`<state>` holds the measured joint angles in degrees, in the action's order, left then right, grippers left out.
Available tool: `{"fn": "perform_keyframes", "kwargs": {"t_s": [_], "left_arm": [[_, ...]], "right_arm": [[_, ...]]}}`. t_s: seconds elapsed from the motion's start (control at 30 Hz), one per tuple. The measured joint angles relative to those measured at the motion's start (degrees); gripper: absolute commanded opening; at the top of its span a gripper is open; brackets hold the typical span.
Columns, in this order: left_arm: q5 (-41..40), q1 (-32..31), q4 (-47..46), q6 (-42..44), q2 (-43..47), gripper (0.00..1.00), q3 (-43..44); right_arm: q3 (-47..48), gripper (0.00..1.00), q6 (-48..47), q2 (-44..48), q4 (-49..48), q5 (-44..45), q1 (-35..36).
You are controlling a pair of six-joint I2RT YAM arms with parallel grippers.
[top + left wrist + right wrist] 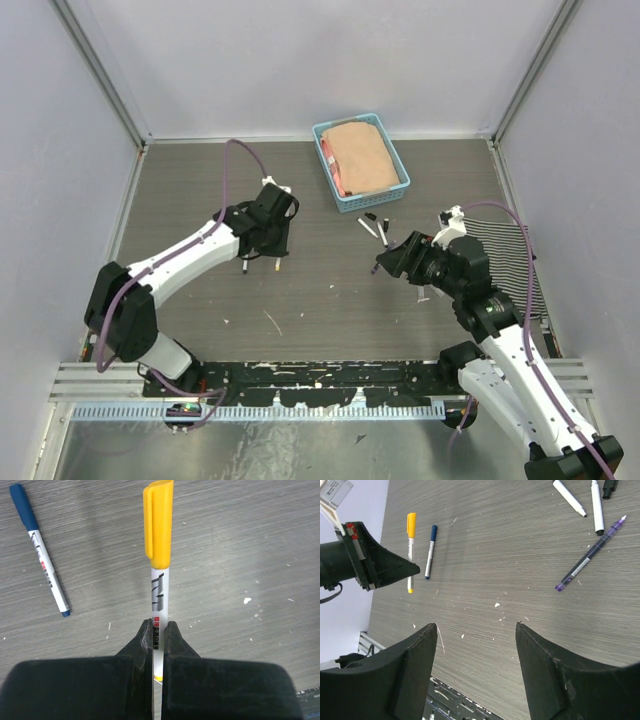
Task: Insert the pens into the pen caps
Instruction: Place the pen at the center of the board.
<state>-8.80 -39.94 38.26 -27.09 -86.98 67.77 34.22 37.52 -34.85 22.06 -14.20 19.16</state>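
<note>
My left gripper [158, 627] is shut on the white barrel of a pen [159, 595] that wears a yellow cap [159, 525], low over the table. A second white pen with a blue cap [45, 565] lies to its left. Both pens also show in the right wrist view, the yellow-capped one [410, 545] and the blue-capped one [430, 550]. My right gripper [476, 625] is open and empty above the bare table. A purple pen [590, 555], two uncapped white pens [569, 497] and a black cap [610, 487] lie ahead of it.
A blue basket [322, 150] holding a tan cloth stands at the back centre. A striped cloth [510, 260] lies at the right edge under the right arm. Grey walls close in three sides.
</note>
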Motion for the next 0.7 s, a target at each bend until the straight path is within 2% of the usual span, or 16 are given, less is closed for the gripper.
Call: {"fn": "perform_keyframes", "kwargs": {"t_s": [0.33,0.7], "left_arm": [[2.1,5.84,-0.72,-0.44,-8.85,0.0,0.2],[2.78,6.95,-1.99,-0.33,-10.43,0.0,1.4]], "right_arm": [[0.94,0.69,-1.44,0.5,3.56,1.49,0.0],[0.92,0.69,-1.73,0.46,3.82,1.73,0.0]]}}
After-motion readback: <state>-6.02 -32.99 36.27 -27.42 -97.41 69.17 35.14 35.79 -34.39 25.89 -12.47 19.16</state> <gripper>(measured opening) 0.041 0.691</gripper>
